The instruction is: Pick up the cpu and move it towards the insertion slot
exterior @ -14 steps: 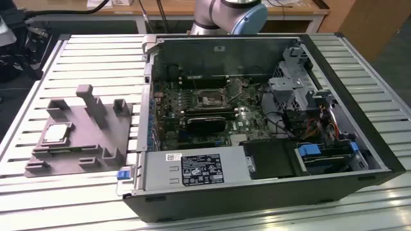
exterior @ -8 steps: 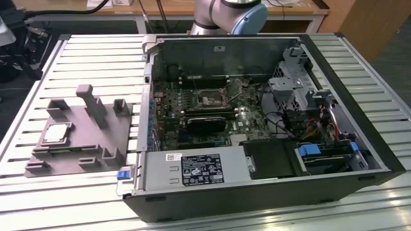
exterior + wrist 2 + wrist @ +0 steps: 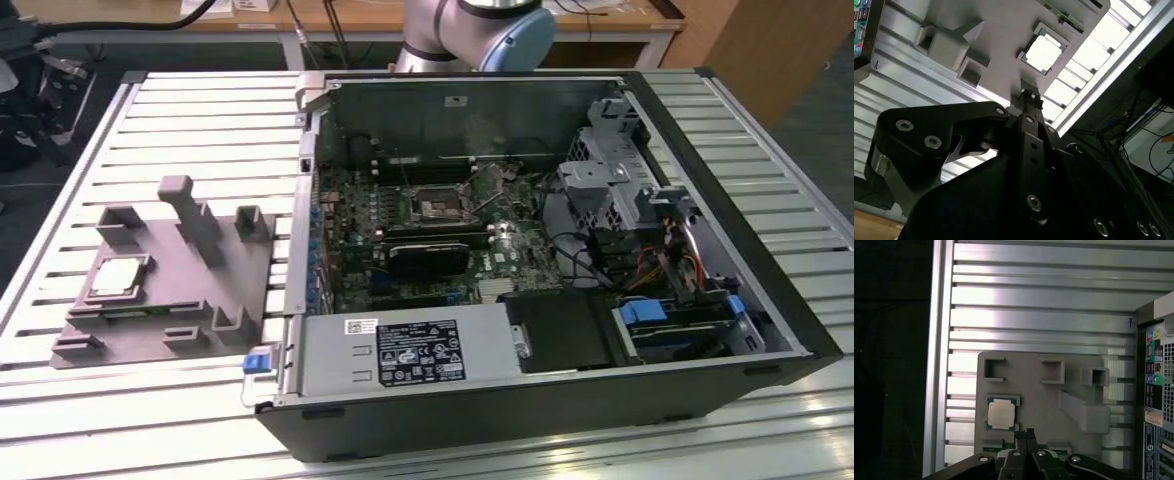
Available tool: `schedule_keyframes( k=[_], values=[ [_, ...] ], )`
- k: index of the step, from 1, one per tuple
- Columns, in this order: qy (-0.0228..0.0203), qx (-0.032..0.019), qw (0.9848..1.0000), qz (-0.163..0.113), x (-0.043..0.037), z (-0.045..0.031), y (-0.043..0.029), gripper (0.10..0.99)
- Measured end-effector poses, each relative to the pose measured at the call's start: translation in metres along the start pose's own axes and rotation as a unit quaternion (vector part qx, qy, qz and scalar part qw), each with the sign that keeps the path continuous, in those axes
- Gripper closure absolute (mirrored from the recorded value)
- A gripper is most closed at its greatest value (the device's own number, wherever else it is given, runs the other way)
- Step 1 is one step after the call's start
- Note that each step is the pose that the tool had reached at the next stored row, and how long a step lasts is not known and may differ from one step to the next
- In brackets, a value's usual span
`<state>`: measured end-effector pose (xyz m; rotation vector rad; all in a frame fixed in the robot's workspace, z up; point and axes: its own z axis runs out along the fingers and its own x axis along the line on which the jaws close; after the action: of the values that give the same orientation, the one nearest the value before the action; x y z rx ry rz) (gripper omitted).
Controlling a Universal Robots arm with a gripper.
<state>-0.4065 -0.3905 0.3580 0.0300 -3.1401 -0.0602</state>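
You have the cpu (image 3: 118, 277) lying flat in a shallow square recess of the grey fixture (image 3: 187, 295), shiny metal top up, its green rim framed by the recess walls. The other pockets and upright posts of the fixture that you can see hold nothing, except for two that hold a long, thin green memory stick. The fixture sits on the slatted metal counter (image 3: 200, 120).

In both wrist views, your gripper (image 3: 1024, 433) hangs over the fixture's edge, near one corner of the cpu and apart from it. Its fingertips are drawn close together, with nothing between them.

Just beside the fixture, on the exterior view's right, the open computer case (image 3: 534, 420) lies on its side. Inside it is the green circuit board (image 3: 521, 260). The insertion slot (image 3: 438, 207) is set into this board, a dark square in a silver frame, well apart from the fixture. On the board next to the slot is a long black card (image 3: 427, 258). The case corner nearest the fixture holds a labelled metal box (image 3: 400, 350), and the side farthest from the fixture holds drive bays with blue tabs (image 3: 654, 312) and loose cables.

The arm (image 3: 474, 30) rises beyond the case.
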Motion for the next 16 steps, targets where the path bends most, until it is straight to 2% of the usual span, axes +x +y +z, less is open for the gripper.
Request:
schedule_keyframes(
  k=[3,5,16],
  values=[
    [0.0,0.0,1.0,0.0,0.0073,0.0004,0.0001,0.98],
    [0.0,0.0,1.0,0.0,0.0094,0.0008,0.0,0.98],
    [0.0002,0.0,1.0,0.0,0.0102,0.004,-0.0001,0.98]
  ],
)
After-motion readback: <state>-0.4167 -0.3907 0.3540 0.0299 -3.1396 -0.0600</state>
